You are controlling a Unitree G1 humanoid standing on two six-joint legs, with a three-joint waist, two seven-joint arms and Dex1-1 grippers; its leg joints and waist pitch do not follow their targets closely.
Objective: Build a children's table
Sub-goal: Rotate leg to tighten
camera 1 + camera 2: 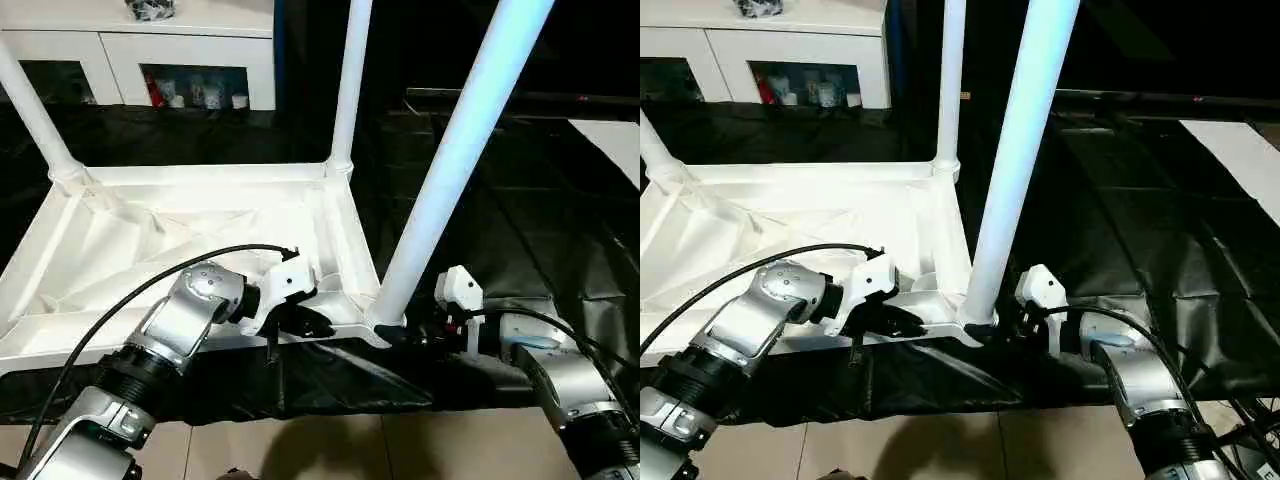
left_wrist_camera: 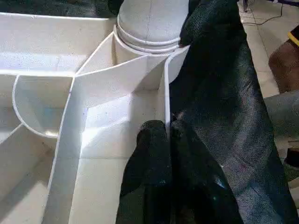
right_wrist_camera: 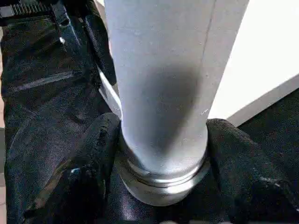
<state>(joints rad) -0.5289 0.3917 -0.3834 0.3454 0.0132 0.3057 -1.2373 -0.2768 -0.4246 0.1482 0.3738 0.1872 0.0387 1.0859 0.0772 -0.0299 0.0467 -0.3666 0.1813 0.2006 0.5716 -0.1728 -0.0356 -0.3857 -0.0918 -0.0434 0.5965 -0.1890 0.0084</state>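
Table top [image 1: 180, 240] lies inverted on black cloth [image 1: 500, 200]. Left tool [image 2: 166, 135] pinches its rim; right tool [image 3: 161, 140] clamps near leg [image 1: 450, 170] at socket. Leg leans: risk of jamming or popping out.

I see a black plastic sheet [image 1: 520, 210] spread over the work surface, creased and glossy, its near edge hanging over a beige tiled floor [image 1: 330, 445]. At the far side stands a white cabinet [image 1: 190, 50] with open compartments holding small bottles and jars [image 1: 195, 95]. A white panel [image 1: 1240, 160] lies at the sheet's right edge.
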